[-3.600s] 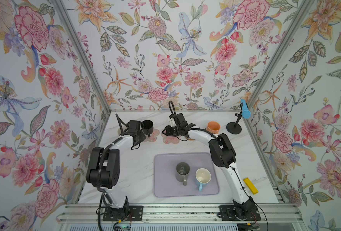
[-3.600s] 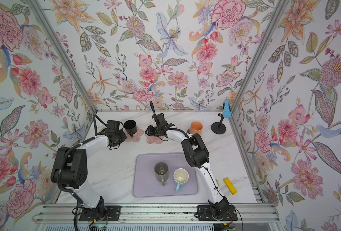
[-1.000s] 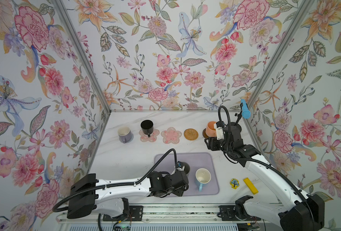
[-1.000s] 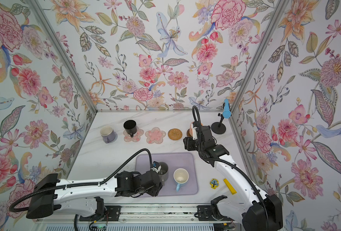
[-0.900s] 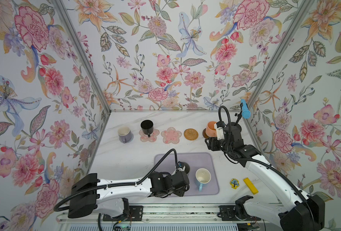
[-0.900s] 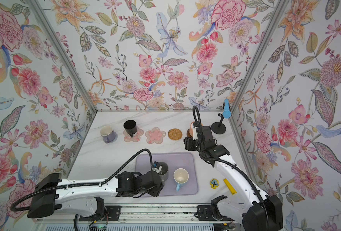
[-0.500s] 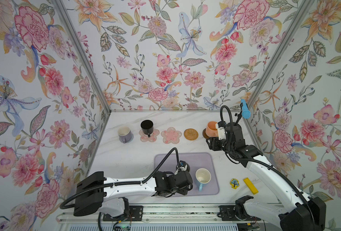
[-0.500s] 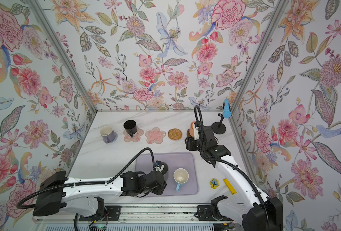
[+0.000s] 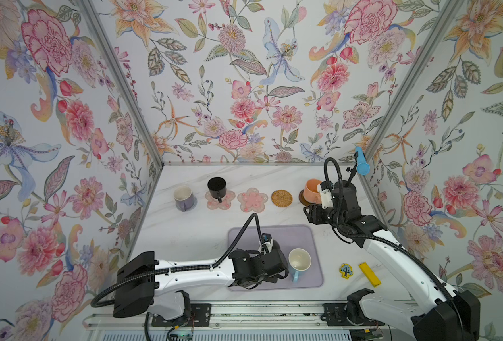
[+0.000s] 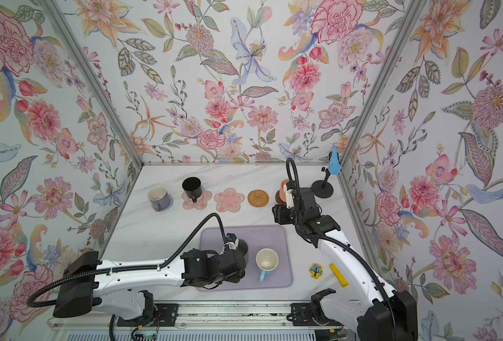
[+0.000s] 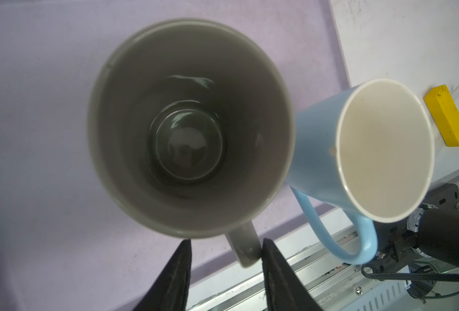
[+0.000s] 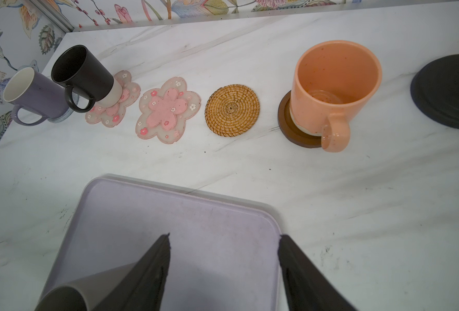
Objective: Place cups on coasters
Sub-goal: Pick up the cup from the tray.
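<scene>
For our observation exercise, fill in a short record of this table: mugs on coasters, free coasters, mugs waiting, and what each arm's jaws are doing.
Mugs on coasters: lavender mug on grey-blue coaster; black mug on pink flower coaster; peach mug on brown coaster
Free coasters: second flower coaster; rattan coaster
Mugs waiting: grey mug and light blue mug, on the lavender mat
Left jaws: either side of the grey mug's handle, a gap on one side
Right jaws: open, empty, above the mat's corner

3 cups (image 12: pixel 333 88) on coasters (image 12: pixel 286 121) (2 coasters bare)
</scene>
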`<action>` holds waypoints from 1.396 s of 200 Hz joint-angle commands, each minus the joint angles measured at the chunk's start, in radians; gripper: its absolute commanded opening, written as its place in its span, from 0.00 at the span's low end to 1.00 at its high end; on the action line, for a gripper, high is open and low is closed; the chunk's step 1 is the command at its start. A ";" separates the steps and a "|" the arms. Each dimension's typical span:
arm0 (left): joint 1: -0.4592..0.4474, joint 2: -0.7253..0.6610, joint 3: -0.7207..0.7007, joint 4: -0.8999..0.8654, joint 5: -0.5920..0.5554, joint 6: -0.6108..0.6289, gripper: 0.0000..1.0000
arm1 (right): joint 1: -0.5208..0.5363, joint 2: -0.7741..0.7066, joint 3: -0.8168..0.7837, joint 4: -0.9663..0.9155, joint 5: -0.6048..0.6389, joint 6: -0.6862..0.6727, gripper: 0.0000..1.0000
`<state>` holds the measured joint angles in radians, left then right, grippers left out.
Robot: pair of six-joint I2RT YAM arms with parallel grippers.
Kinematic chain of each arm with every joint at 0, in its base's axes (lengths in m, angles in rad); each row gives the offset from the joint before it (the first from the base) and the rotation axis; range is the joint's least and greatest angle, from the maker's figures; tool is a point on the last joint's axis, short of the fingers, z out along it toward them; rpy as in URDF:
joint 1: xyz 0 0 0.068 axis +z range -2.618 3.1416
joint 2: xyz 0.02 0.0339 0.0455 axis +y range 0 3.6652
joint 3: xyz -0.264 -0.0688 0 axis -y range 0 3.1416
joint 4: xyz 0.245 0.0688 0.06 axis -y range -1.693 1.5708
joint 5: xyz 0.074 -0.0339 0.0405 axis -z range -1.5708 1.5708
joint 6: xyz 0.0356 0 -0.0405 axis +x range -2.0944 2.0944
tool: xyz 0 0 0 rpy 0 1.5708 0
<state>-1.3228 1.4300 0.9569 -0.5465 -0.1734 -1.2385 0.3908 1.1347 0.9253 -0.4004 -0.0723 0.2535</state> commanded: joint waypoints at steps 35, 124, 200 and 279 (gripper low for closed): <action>-0.011 0.003 0.016 -0.093 -0.069 -0.042 0.41 | -0.005 -0.026 -0.016 -0.008 -0.012 -0.005 0.66; -0.008 0.123 0.110 -0.131 -0.060 0.043 0.34 | -0.005 -0.014 -0.013 -0.003 -0.021 0.001 0.66; 0.030 0.074 0.049 -0.115 -0.051 0.061 0.25 | -0.006 0.008 -0.004 -0.003 -0.026 0.001 0.66; 0.037 0.115 0.089 -0.156 -0.077 0.123 0.28 | -0.006 0.019 0.009 -0.002 -0.033 0.010 0.66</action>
<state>-1.2957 1.5246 1.0126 -0.6739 -0.2180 -1.1606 0.3908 1.1454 0.9146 -0.4000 -0.0971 0.2550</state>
